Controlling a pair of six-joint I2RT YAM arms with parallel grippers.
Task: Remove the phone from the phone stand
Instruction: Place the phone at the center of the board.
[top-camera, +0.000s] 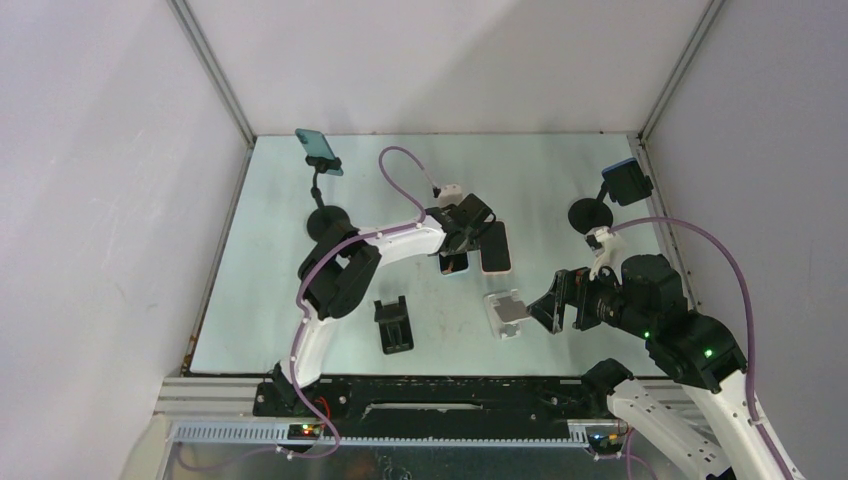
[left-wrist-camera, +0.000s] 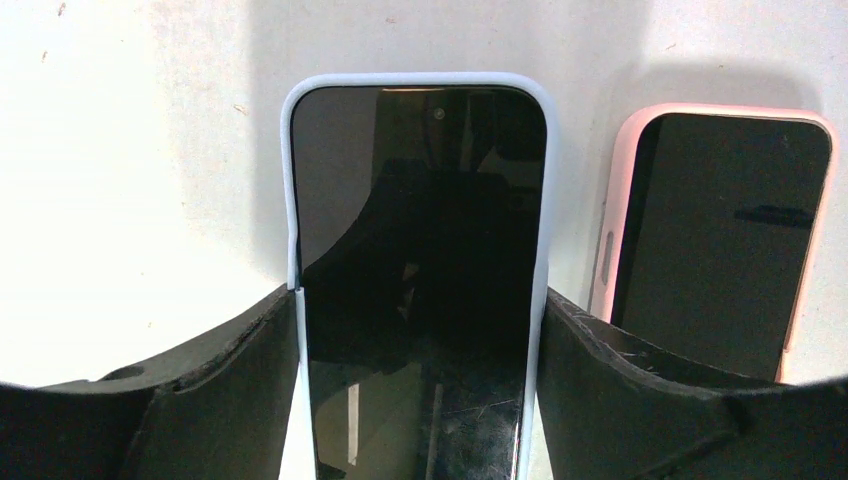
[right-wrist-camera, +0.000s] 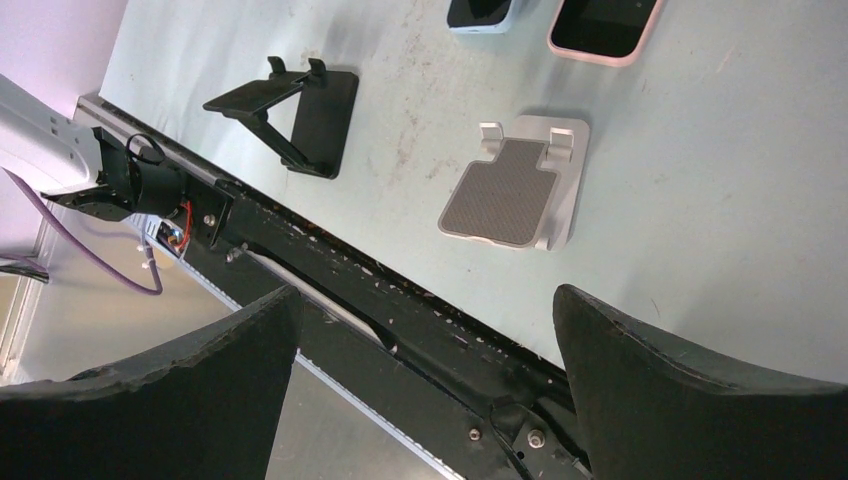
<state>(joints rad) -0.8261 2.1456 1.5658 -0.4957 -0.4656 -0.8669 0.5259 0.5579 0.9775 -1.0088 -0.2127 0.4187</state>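
While both arms reach out over the table (top-camera: 280, 300), I see the left arm (top-camera: 400, 243) stretched to the middle and the right arm (top-camera: 700, 350) bent low at the near right. The left pincer (left-wrist-camera: 418, 300) is set about three-quarters wide. Its fingers (left-wrist-camera: 220, 390) are opening at the two long edges of the blue phone (left-wrist-camera: 420, 250), so I read it as being let go. The right pincer (right-wrist-camera: 425, 300) gapes fully apart with nothing between its pads, hanging above the near edge of the table.

At the far left a pole stand (top-camera: 318, 190) carries a teal phone (top-camera: 320, 150). At the far right a second pole stand (top-camera: 585, 215) carries a dark phone (top-camera: 628, 183).

Nearer to me, the black stand (right-wrist-camera: 300, 110) sits on the table left of centre. The silver stand (right-wrist-camera: 510, 190) sits right of centre, close in front of the right pincer. The two are well apart.

The blue phone lies screen up in the middle of the table, beyond both near stands and touching neither. Just beside it on its right lies a pink phone (left-wrist-camera: 720, 240), also screen up, parallel to it with a narrow strip of table between them. Both screens are dark.
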